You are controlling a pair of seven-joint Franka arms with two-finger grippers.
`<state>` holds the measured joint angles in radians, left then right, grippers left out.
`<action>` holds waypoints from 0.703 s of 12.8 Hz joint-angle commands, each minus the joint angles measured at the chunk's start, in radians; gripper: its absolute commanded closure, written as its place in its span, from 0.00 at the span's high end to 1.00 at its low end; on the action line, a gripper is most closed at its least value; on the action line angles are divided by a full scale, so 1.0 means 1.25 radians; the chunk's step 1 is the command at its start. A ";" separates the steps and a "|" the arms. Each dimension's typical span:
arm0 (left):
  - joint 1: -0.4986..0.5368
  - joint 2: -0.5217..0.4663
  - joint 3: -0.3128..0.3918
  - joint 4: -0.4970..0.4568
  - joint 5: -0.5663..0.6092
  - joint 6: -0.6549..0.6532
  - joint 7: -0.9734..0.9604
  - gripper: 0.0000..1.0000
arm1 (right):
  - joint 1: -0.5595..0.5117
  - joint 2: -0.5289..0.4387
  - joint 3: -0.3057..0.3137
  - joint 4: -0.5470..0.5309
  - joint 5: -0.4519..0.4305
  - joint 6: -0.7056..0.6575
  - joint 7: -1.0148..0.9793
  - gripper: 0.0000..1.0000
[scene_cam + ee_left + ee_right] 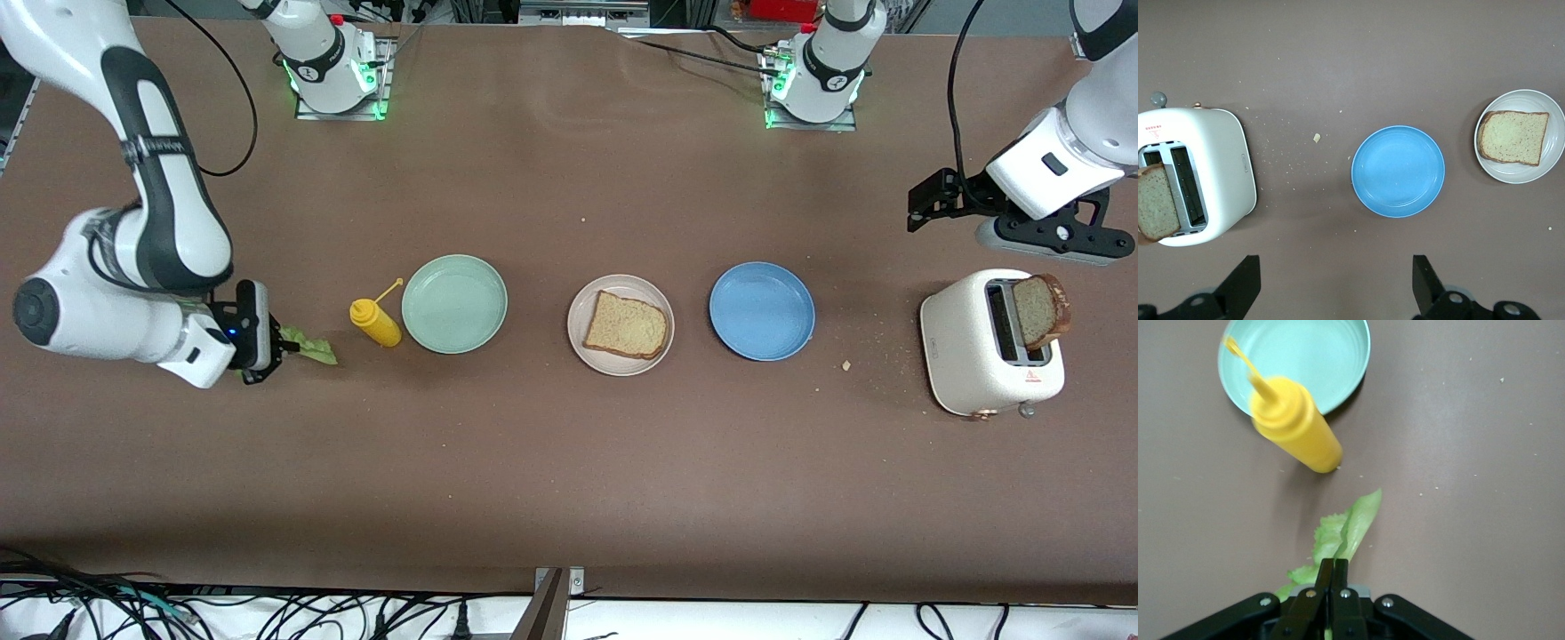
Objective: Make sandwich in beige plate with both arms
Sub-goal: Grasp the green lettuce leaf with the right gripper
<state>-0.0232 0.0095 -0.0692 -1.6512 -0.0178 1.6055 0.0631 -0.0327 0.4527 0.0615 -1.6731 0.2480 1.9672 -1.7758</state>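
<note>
The beige plate (622, 283) (1521, 175) lies mid-table and carries one slice of bread (627, 325) (1513, 137). A second slice (1038, 309) (1155, 203) sticks up out of the white toaster (969, 347) (1218, 167) at the left arm's end. A ruffled green lettuce leaf (313, 347) (1351, 530) is low over the table at the right arm's end. My right gripper (283, 342) (1332, 565) is shut on one end of the leaf. The left gripper (923, 200) (1335, 270) hangs open and empty above the table beside the toaster.
A yellow mustard bottle (377, 322) (1295, 427) stands between the lettuce and a mint-green plate (454, 303) (1311, 360). A blue plate (762, 310) (1398, 171) lies between the beige plate and the toaster. Crumbs (846, 364) are scattered by the toaster.
</note>
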 commanded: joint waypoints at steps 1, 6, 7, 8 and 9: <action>-0.002 0.007 0.003 0.016 -0.013 -0.003 0.004 1.00 | -0.001 -0.085 0.007 -0.013 -0.024 -0.084 0.072 0.00; -0.002 0.007 0.003 0.016 -0.012 -0.003 0.004 1.00 | 0.080 -0.118 0.010 0.063 -0.019 -0.212 0.274 0.00; -0.002 0.007 0.003 0.016 -0.013 -0.003 0.005 1.00 | 0.117 -0.116 0.010 0.072 -0.022 -0.212 0.329 0.00; -0.001 0.007 0.003 0.016 -0.013 -0.003 0.005 1.00 | 0.164 -0.112 0.007 0.076 -0.024 -0.208 0.388 0.00; -0.001 0.007 0.003 0.016 -0.013 -0.003 0.005 1.00 | 0.210 -0.106 0.005 0.085 -0.036 -0.201 0.455 0.00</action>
<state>-0.0232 0.0101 -0.0692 -1.6506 -0.0178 1.6055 0.0631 0.1372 0.3018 0.0764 -1.6026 0.2397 1.7253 -1.3377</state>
